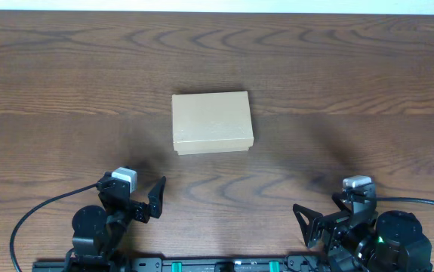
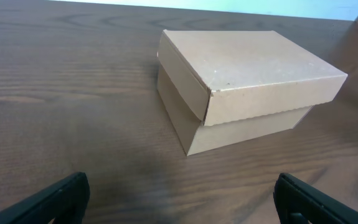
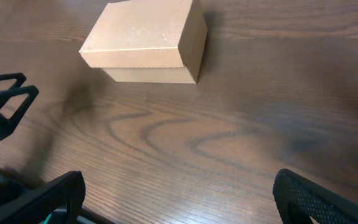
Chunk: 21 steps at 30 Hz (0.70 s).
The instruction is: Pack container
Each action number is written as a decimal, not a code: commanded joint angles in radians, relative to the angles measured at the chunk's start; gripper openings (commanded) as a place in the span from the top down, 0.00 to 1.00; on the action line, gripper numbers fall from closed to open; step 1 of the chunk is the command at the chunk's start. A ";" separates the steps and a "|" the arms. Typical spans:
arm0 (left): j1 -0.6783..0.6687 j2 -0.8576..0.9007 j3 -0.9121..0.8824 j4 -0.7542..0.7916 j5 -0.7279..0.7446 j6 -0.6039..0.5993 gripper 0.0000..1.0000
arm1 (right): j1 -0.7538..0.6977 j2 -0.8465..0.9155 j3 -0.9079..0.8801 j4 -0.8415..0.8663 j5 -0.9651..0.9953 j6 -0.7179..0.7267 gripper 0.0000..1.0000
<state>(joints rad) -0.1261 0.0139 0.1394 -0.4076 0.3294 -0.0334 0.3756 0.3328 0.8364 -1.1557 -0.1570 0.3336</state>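
Observation:
The container (image 1: 211, 122) is a small tan cardboard box with its flap lid shut, standing on the wooden table near the middle. It also shows in the left wrist view (image 2: 244, 81) and in the right wrist view (image 3: 146, 40). My left gripper (image 1: 158, 198) is open and empty at the near left, well short of the box; its fingers frame bare wood (image 2: 179, 199). My right gripper (image 1: 304, 227) is open and empty at the near right (image 3: 179, 199), also apart from the box.
The wooden table (image 1: 352, 91) spreads around the box on all sides. Black cables (image 1: 35, 219) run from the cameras on both grippers. The left arm's fingers show at the left of the right wrist view (image 3: 1, 106).

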 commanded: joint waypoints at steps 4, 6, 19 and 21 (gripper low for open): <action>0.004 -0.003 -0.019 -0.003 0.003 -0.015 0.05 | -0.004 -0.003 -0.001 -0.002 0.000 0.013 0.01; 0.004 -0.003 -0.019 -0.003 0.003 -0.015 0.05 | -0.004 -0.003 -0.001 -0.002 -0.001 0.013 0.01; 0.004 -0.003 -0.019 -0.003 0.003 -0.015 0.05 | -0.004 -0.003 -0.024 -0.010 0.105 -0.051 0.01; 0.004 -0.003 -0.019 -0.003 0.003 -0.015 0.05 | 0.000 -0.017 -0.060 0.027 0.127 -0.054 0.01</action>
<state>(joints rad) -0.1261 0.0139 0.1394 -0.4076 0.3298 -0.0338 0.3756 0.3325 0.8257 -1.1591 -0.0986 0.3119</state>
